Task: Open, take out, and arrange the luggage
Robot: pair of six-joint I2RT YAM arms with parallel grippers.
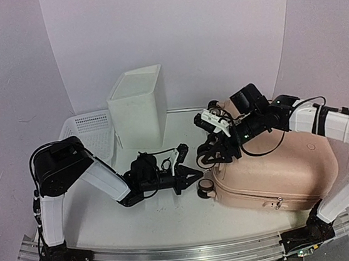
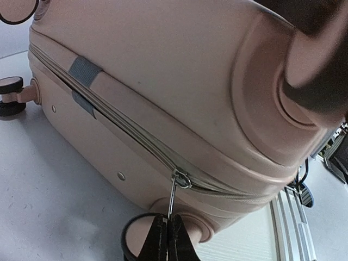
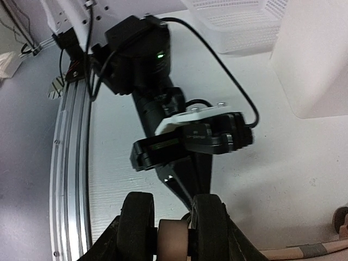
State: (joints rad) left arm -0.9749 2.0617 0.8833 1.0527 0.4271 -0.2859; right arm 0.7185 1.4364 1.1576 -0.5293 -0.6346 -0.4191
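Observation:
The peach-pink luggage point(image 1: 273, 169) lies flat on the table's right side, its zipper seam running round the side point(image 2: 109, 111). At the case's near left corner, my left gripper point(image 1: 199, 173) is shut on the thin metal zipper pull point(image 2: 173, 198), pinched between its fingertips point(image 2: 167, 222). My right gripper point(image 1: 218, 154) is above that corner, shut on a black-and-pink caster wheel point(image 3: 173, 236). Its fingers point(image 3: 103, 244) press on the outside of the wheel's two tyres. The left gripper point(image 3: 187, 182) shows just beyond that wheel. Another caster point(image 2: 11, 95) rests on the table.
A white plastic box point(image 1: 137, 106) stands at the back centre. A white mesh basket point(image 1: 89, 131) lies to its left. An aluminium rail point(image 1: 176, 256) runs along the near edge. Both arms crowd the luggage's left corner.

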